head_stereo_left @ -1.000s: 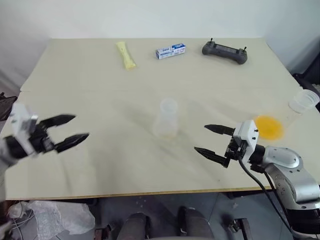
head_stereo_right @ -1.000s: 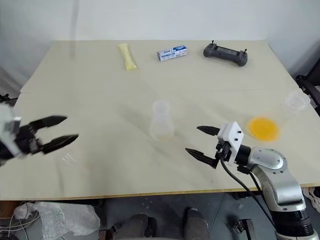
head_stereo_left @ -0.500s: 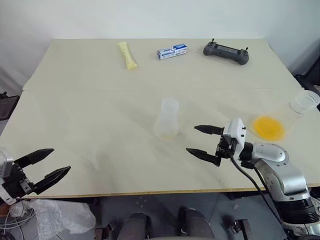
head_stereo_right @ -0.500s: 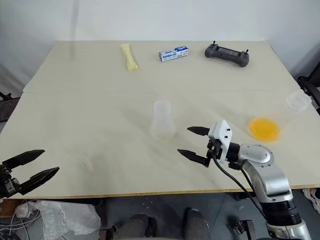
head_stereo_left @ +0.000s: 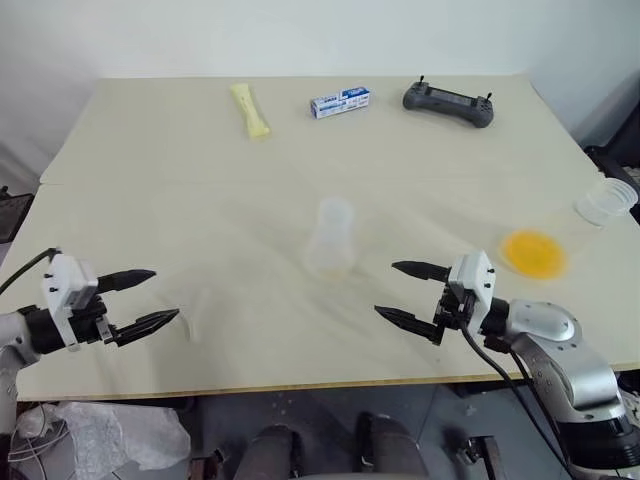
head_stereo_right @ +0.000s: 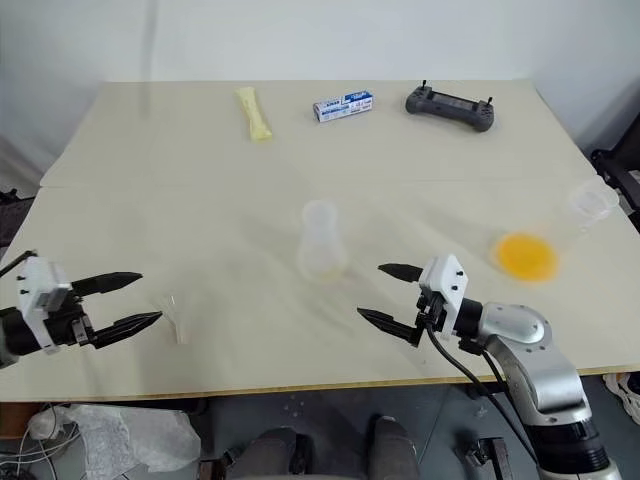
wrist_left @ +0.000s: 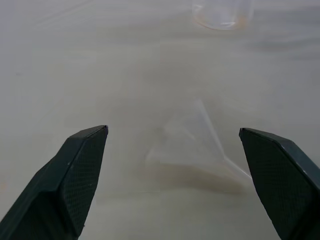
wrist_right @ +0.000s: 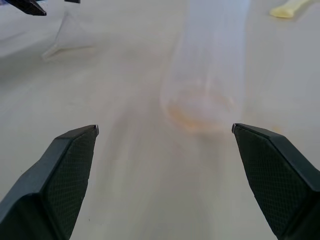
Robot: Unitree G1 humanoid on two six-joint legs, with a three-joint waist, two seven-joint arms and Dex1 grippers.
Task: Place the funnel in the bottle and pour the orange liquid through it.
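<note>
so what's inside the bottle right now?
The bottle stands upright with nothing in its mouth; a faint orange trace rings its base. The funnel lies on the table, between the open left gripper's fingers.

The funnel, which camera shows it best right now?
The left wrist view: the funnel lies on its side on the table, framed between the open left gripper fingers. The head views show a faint clear shape beside that gripper; the right wrist view shows it far off.

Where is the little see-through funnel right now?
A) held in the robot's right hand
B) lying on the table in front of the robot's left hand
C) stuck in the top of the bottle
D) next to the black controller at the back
B: the funnel lies on its side on the table, just ahead of the open left hand, untouched.
</note>
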